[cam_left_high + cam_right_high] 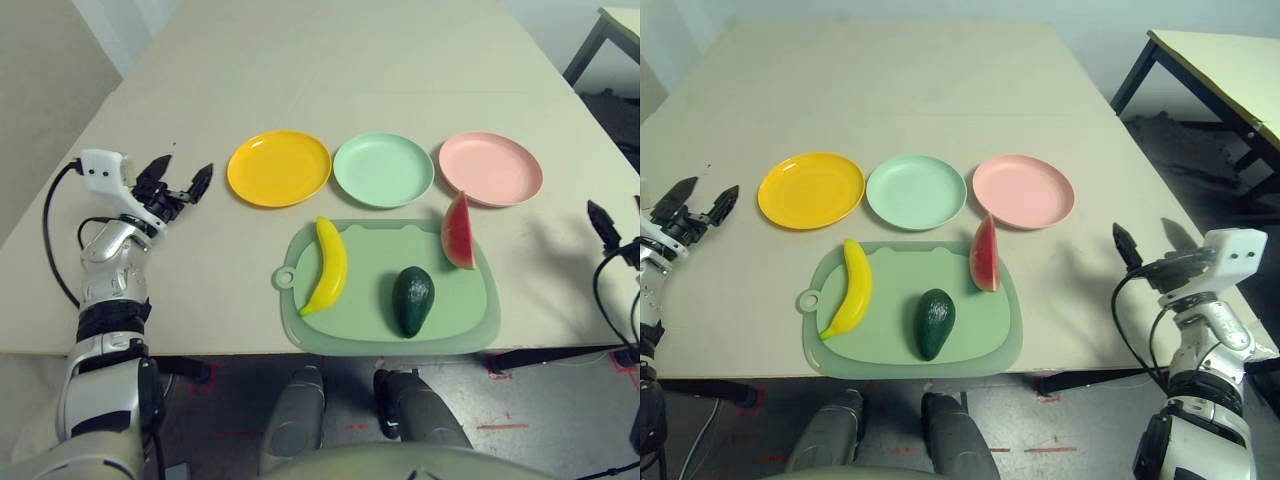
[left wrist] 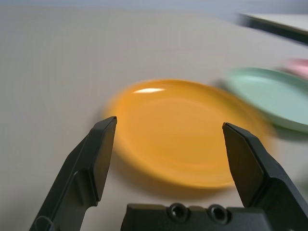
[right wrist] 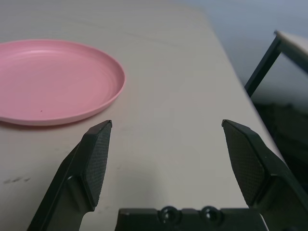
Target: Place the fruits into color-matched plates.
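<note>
Banana [image 1: 332, 268] lies lengthwise on the left side of the cutting mat [image 1: 375, 346], its green tip towards the robot. Avocado [image 1: 412, 300] rests near the mat's front edge, with the watermelon wedge [image 1: 458, 235] at the far right part, its red side facing up. Beyond the mat stand the yellow plate [image 1: 280, 168], mint plate [image 1: 383, 170] and pink plate [image 1: 490, 168], side by side and all bare.

The left gripper [image 2: 170, 120] is beside the yellow plate, jaws spread wide, holding nothing; the right gripper [image 3: 167, 121], to the right of the mat, is equally wide and unladen.

The step in hand looks to be the first pick. For the banana, the left gripper would best come down over the middle with a finger on either side of the curve, close gently, then lift well clear before crossing the yellow rim. The wedge suits the right gripper: take it across its thickness, since its narrow rind could let it tip. The avocado, smooth and rounded, may roll if caught off-centre.

The fruits' undersides are hidden. The right gripper is cut off at the left eye view's edge, and whether the wedge's tip touches the pink rim is hard to tell.
</note>
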Robot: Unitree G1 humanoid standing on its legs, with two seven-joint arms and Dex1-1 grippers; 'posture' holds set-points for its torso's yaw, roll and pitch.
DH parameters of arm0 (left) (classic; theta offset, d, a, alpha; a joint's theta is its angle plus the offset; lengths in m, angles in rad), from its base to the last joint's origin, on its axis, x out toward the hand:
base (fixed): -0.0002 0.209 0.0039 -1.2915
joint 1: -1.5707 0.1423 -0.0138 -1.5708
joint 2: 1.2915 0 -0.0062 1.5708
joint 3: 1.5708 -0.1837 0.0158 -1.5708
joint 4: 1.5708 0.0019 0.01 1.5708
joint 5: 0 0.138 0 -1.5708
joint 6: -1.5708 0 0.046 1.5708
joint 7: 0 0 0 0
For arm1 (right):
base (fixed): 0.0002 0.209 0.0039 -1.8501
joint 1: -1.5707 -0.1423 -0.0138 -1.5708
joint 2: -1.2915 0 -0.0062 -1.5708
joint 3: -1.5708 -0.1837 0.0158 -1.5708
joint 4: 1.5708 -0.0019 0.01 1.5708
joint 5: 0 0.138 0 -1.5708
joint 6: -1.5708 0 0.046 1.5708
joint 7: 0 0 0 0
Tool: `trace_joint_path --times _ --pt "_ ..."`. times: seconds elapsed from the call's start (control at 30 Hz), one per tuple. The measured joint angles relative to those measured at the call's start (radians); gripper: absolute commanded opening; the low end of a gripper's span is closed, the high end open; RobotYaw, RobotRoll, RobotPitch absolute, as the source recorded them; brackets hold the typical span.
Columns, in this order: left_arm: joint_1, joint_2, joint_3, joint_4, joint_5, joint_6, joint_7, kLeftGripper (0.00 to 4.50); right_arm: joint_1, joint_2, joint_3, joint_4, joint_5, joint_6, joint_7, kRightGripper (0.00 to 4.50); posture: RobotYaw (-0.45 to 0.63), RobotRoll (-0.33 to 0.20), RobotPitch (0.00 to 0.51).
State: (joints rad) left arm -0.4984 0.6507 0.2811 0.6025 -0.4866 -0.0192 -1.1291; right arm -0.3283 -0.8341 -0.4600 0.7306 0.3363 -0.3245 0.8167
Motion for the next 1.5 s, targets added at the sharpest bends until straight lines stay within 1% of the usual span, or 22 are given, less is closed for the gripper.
trace_joint_path --times 0.07,0.1,0.13,0.2,0.23,0.27,0.3,0.4,0.47,0.53,0.6,0.67,0.73,0.87,0.93,1.03,1.13,1.2,1.4,1.5 --pt "-0.001 0.037 -0.035 -0.051 -0.040 0.062 -0.183 4.48 -0.007 -0.095 0.059 -0.131 -0.053 0.023 0.038 4.50 -0.07 0.000 0.217" --pt "-0.006 0.048 -0.054 -0.068 -0.049 0.080 -0.248 4.48 -0.023 -0.138 0.084 -0.184 -0.073 0.026 0.066 4.50 -0.07 0.000 0.217" --pt "-0.009 0.051 -0.068 -0.076 -0.049 0.087 -0.278 4.48 -0.036 -0.160 0.097 -0.211 -0.081 0.027 0.086 4.50 -0.07 0.000 0.216" --pt "-0.019 0.057 -0.122 -0.084 -0.037 0.099 -0.362 4.48 -0.110 -0.220 0.173 -0.270 -0.109 0.032 0.178 4.50 -0.08 0.000 0.208" --pt "-0.027 0.054 -0.146 -0.085 -0.032 0.110 -0.392 4.48 -0.167 -0.243 0.224 -0.293 -0.120 0.030 0.238 4.50 -0.08 0.000 0.203" --pt "-0.035 0.049 -0.160 -0.087 -0.030 0.115 -0.409 4.48 -0.211 -0.255 0.260 -0.318 -0.128 0.023 0.282 4.50 -0.08 0.000 0.202" --pt "-0.040 0.045 -0.172 -0.087 -0.026 0.117 -0.424 4.48 -0.280 -0.261 0.306 -0.336 -0.145 0.008 0.333 4.50 -0.07 0.000 0.202" --pt "-0.042 0.036 -0.191 -0.088 -0.017 0.117 -0.451 4.48 -0.456 -0.253 0.455 -0.369 -0.213 -0.118 0.480 4.50 -0.05 0.000 0.210" --pt "-0.025 0.036 -0.195 -0.100 -0.015 0.118 -0.459 4.48 -0.562 -0.198 0.562 -0.367 -0.253 -0.221 0.581 4.50 -0.05 0.000 0.210" --pt "0.007 0.037 -0.206 -0.143 -0.014 0.122 -0.467 4.48 -0.638 -0.117 0.666 -0.355 -0.273 -0.307 0.675 4.50 -0.02 0.000 0.211" --pt "0.037 0.036 -0.214 -0.193 -0.015 0.128 -0.468 4.48 -0.681 -0.068 0.765 -0.338 -0.275 -0.373 0.741 4.50 0.00 0.000 0.212" --pt "0.058 0.037 -0.214 -0.232 -0.016 0.134 -0.455 4.48 -0.720 -0.046 0.871 -0.321 -0.272 -0.434 0.776 4.50 0.02 0.000 0.211" --pt "0.071 0.037 -0.208 -0.261 -0.021 0.141 -0.435 4.48 -0.750 -0.037 0.945 -0.289 -0.267 -0.470 0.785 4.50 0.03 0.000 0.211" --pt "0.111 0.036 -0.173 -0.301 -0.032 0.151 -0.384 4.48 -0.819 -0.037 1.075 -0.195 -0.264 -0.543 0.788 4.50 0.05 0.000 0.211" --pt "0.144 0.035 -0.161 -0.325 -0.036 0.152 -0.358 4.48 -0.868 -0.050 1.175 -0.155 -0.264 -0.598 0.788 4.50 0.06 0.000 0.213" --pt "0.175 0.034 -0.144 -0.352 -0.052 0.160 -0.330 4.48 -0.909 -0.067 1.279 -0.125 -0.249 -0.644 0.789 4.50 0.06 0.000 0.214" --pt "0.187 0.034 -0.141 -0.380 -0.064 0.163 -0.314 4.48 -0.959 -0.066 1.354 -0.094 -0.229 -0.687 0.790 4.50 0.06 0.000 0.215" --pt "0.193 0.034 -0.140 -0.388 -0.065 0.163 -0.310 4.48 -0.978 -0.052 1.367 -0.062 -0.227 -0.710 0.790 4.50 0.06 0.000 0.215" --pt "0.188 0.034 -0.148 -0.396 -0.065 0.171 -0.313 4.48 -0.983 0.025 1.373 0.038 -0.277 -0.765 0.791 4.50 0.06 0.000 0.221" --pt "0.157 0.034 -0.163 -0.396 -0.063 0.164 -0.329 4.48 -0.965 0.050 1.356 0.061 -0.308 -0.768 0.792 4.50 0.06 0.000 0.224"
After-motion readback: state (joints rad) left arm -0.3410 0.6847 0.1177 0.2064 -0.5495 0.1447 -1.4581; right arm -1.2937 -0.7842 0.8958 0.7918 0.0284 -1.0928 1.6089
